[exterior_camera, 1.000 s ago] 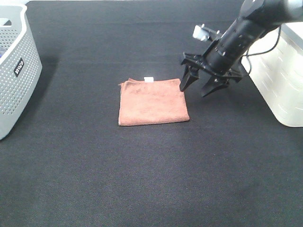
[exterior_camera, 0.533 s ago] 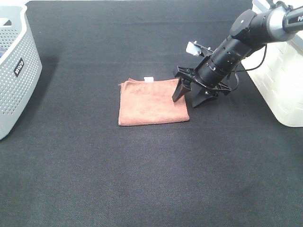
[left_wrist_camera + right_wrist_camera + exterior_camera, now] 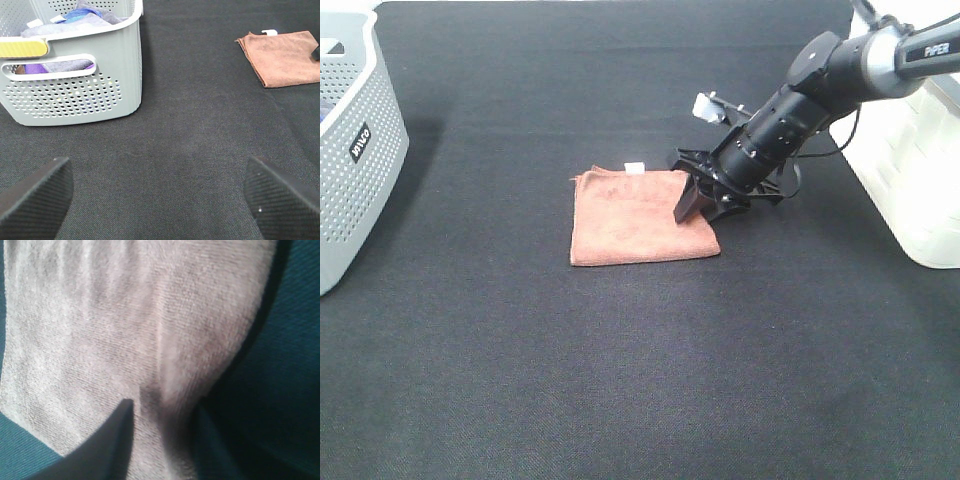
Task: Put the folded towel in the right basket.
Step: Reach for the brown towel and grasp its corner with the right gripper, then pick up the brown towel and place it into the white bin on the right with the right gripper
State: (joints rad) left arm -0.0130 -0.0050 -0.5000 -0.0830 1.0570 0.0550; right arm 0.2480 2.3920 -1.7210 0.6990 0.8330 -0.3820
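The folded brown towel [image 3: 635, 215] lies flat on the black table, with a small white tag at its far edge. My right gripper [image 3: 702, 207] is down at the towel's right edge. In the right wrist view the towel [image 3: 140, 315] fills the frame and a ridge of cloth is pinched between the two fingertips of the gripper [image 3: 162, 412]. The right basket [image 3: 910, 160] is white and stands at the right edge. My left gripper [image 3: 155, 165] is open and empty, high over the table, out of the high view. The towel also shows in the left wrist view [image 3: 285, 65].
A grey perforated basket [image 3: 350, 150] stands at the left edge; the left wrist view shows it [image 3: 75, 95] holding several cloths. The black table [image 3: 620, 380] stretches bare between the towel and the front edge.
My right gripper has dropped from above the towel's right edge down onto it, moved a little left, and its fingers have closed in on the cloth. The towel has not moved.
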